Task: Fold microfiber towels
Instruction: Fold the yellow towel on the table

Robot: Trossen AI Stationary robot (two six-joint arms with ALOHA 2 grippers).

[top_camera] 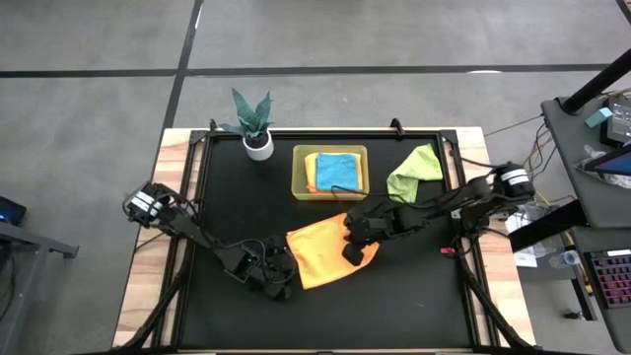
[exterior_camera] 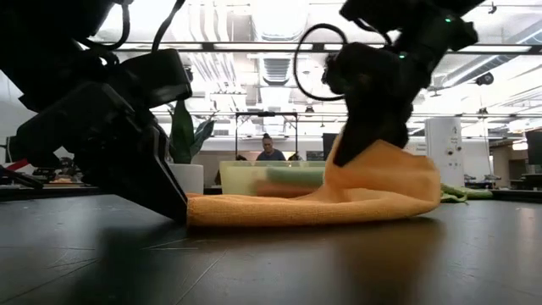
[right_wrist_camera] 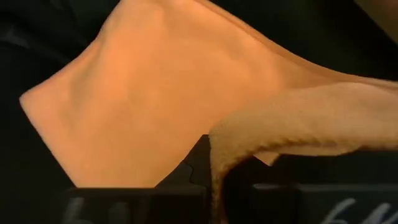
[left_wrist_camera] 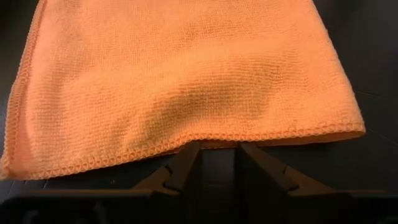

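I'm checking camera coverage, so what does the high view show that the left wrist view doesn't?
Only the high view shows the yellow-green bin with a blue towel on an orange one inside, the lime green towel lying beside the bin, the potted plant, and the right tool shut on the orange towel's far side.

Only the left wrist view shows the towel's stitched hem close up, lying over the tips of the left tool.

Both show that orange towel on the black mat.
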